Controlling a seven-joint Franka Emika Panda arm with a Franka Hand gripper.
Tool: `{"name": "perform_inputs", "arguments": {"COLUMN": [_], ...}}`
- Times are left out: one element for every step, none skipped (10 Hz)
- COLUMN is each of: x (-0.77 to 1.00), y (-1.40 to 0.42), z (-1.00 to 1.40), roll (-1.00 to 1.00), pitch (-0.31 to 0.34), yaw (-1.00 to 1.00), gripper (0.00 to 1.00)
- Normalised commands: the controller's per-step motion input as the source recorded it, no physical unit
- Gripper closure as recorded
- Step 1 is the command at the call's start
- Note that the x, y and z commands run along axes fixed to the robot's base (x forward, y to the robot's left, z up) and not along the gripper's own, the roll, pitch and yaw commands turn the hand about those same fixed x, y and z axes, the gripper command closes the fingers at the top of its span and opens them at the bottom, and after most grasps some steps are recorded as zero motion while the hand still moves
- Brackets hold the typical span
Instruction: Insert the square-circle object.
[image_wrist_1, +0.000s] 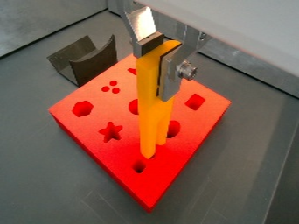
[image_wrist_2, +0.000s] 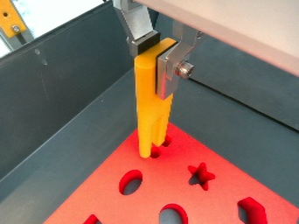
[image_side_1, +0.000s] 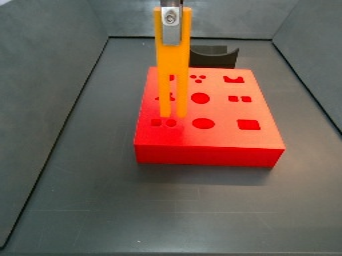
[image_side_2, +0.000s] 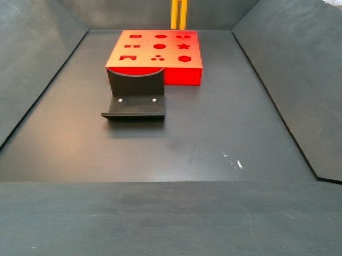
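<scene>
The square-circle object (image_wrist_1: 151, 105) is a long, thin orange-yellow bar, and it hangs upright over the red block (image_wrist_1: 103, 150). The gripper (image_wrist_1: 163, 51) holds the bar at its upper end, with the jaws clamped on it from both sides; a silver finger (image_wrist_1: 140, 26) presses one face and the opposite finger (image_wrist_2: 173, 63) presses the other. A slot splits the lower end of the bar into two prongs. In a wrist view the prongs (image_wrist_2: 149, 147) reach down toward a hole near one corner of the red block (image_wrist_2: 222, 197), and their tips are still above the block, not yet in the opening. In a side view the bar (image_side_1: 171, 70) stands over the front left corner of the red block (image_side_1: 214, 140), its prongs still above a pair of small holes there, and the gripper (image_side_1: 170, 14) shows only at the top edge. The block's upper face carries other cut-outs: a star, circles, squares and a hexagon. A dark grey curved piece (image_wrist_1: 82, 58) sits on the counter (image_wrist_1: 35, 166) just beside the block. In a side view the same grey piece (image_side_2: 135, 93) lies against the near side of the red block (image_side_2: 158, 55), with the bar (image_side_2: 178, 14) rising behind the block at the far end of the counter (image_side_2: 201, 140).
</scene>
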Motion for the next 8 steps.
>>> {"name": "perform_inputs", "arguments": {"x": [0.0, 0.0, 0.0, 0.0, 0.0, -0.01, -0.03, -0.01], "y": [-0.07, -0.03, 0.0, 0.0, 0.0, 0.0, 0.0, 0.0], "z": [-0.15, -0.19, -0.16, -0.13, -0.16, -0.15, -0.14, -0.13], "roll": [0.0, 0.0, 0.03, 0.08, 0.09, 0.06, 0.03, 0.01], "pitch": [0.0, -0.011, 0.0, 0.009, 0.0, 0.0, 0.0, 0.0], "yaw": [0.0, 0.0, 0.0, 0.0, -0.02, -0.02, -0.01, 0.0], "gripper": [1.0, 1.0, 1.0, 1.0, 1.0, 1.0, 1.0, 1.0]}}
